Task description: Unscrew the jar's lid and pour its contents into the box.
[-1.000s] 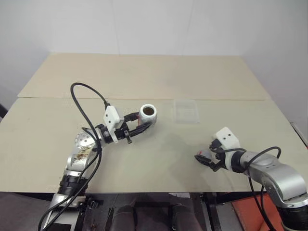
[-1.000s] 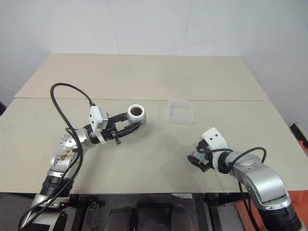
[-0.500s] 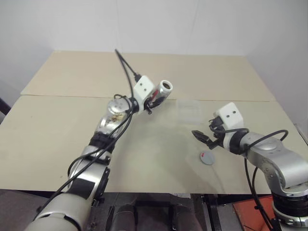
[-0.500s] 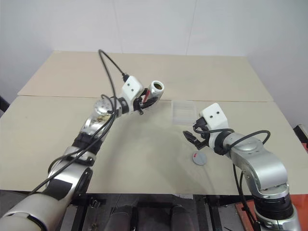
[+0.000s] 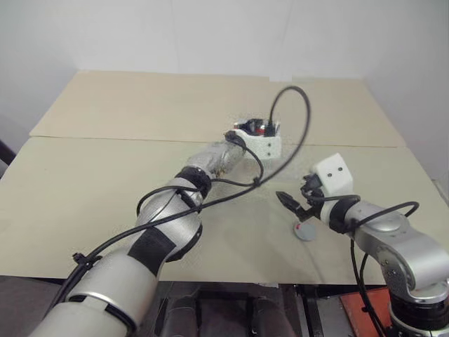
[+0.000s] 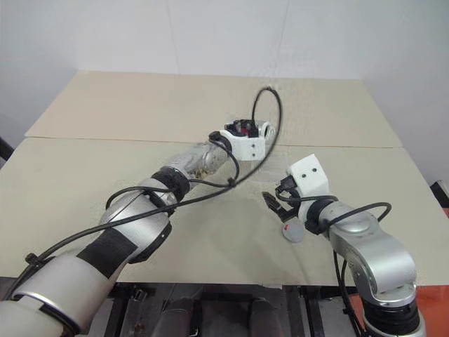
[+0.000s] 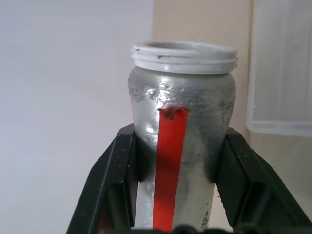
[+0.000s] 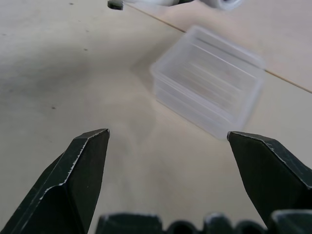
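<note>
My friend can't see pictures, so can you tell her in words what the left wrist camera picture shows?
The left gripper has its two black fingers clamped on the sides of the jar, a silvery jar with a red strip down its front. The lid is off, showing the jar's white threaded rim. Behind it, to one side, is part of the clear plastic box on the beige table.

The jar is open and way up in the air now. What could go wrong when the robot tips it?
1. The jar is pinched only between the left gripper fingers, lid off; the smooth metal could slip as it tips.
2. The box is shallow, so a small piece falling from the jar might bounce out or land beside it.
3. The lid lies on the table just under the open right gripper, which could knock it away.
</note>
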You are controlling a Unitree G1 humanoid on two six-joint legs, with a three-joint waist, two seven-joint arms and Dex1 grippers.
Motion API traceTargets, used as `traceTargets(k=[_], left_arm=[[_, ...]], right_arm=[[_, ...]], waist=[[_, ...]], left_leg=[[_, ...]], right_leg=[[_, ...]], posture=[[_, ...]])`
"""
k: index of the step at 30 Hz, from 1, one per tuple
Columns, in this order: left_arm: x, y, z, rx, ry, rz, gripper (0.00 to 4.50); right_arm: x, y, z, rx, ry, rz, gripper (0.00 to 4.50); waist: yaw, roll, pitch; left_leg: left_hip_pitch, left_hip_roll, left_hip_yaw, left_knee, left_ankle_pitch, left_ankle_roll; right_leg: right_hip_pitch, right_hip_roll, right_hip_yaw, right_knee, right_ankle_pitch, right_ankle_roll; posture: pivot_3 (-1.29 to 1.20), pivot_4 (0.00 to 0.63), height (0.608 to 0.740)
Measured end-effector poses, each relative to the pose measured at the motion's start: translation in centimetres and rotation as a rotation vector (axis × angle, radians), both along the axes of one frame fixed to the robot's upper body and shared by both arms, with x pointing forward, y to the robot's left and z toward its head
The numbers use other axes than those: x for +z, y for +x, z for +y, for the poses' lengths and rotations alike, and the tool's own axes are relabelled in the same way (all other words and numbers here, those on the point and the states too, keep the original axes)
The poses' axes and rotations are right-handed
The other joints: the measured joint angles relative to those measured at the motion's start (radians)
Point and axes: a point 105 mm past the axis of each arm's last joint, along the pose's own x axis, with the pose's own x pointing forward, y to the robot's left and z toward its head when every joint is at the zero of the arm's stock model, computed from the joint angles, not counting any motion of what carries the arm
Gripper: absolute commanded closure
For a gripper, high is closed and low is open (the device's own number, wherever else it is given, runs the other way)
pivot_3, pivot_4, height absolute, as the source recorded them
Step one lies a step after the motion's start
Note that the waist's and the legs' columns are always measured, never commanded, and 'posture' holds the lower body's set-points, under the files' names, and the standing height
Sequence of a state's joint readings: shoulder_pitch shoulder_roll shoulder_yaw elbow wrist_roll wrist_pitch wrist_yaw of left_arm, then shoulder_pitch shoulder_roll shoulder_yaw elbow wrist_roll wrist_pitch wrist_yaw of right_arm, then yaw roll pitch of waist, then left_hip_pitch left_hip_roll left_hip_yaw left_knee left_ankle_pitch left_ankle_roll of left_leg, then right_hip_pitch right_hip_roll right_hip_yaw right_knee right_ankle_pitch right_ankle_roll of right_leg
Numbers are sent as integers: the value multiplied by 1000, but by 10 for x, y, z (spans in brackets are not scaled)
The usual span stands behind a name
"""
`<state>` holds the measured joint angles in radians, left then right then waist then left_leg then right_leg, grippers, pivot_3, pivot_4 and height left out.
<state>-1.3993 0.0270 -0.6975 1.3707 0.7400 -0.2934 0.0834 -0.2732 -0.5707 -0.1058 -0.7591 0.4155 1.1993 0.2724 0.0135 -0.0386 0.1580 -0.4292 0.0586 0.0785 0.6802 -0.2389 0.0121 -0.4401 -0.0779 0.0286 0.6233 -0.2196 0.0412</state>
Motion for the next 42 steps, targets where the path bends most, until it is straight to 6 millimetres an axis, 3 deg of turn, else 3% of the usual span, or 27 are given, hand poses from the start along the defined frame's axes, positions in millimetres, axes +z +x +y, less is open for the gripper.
traceTargets(k=[4,9,15,25,31,35,38,42], left_arm=[[5,-4,-9,-67,257,-223,2647],[2,-7,-13,-129,457,-355,2647],[1,-7,-12,-159,591,-420,2647],[-1,-5,-6,-166,648,-451,2647],[17,4,3,-13,177,-100,2647],[-8,7,18,83,-333,410,2647],[-25,6,26,107,-412,550,2647],[-25,7,30,118,-410,536,2647]], right_arm=[[0,-6,-4,-29,0,2,12],[1,-12,0,-21,11,2,12],[-2,-14,0,-38,26,15,12],[-5,-12,-2,-52,23,28,12],[-10,-10,0,-40,19,48,12],[-12,-8,0,-41,24,53,12],[-14,-5,1,-39,23,57,12],[-11,-3,4,-22,25,41,12]], waist=[[-1,0,0],[-1,0,0],[0,0,0],[-1,0,0],[-1,0,0],[-5,0,0],[-5,0,0],[-1,0,0]], left_leg=[[0,0,0,0,0,0],[0,0,0,0,0,0],[-1,0,0,1,0,0],[-1,0,0,2,0,0],[0,0,0,4,0,0],[0,0,0,5,0,0],[0,0,-1,6,0,0],[0,-1,-2,6,0,0]], right_leg=[[-1,0,0,1,0,0],[-1,0,0,1,0,0],[-1,0,0,1,0,0],[-1,0,0,3,0,0],[-1,-1,0,5,0,0],[0,0,0,7,0,0],[0,0,0,7,0,0],[1,0,0,7,0,0]], posture=[[0,150,740],[0,150,740],[0,150,740],[0,150,740],[0,150,740],[0,150,740],[0,150,740],[0,150,740]])
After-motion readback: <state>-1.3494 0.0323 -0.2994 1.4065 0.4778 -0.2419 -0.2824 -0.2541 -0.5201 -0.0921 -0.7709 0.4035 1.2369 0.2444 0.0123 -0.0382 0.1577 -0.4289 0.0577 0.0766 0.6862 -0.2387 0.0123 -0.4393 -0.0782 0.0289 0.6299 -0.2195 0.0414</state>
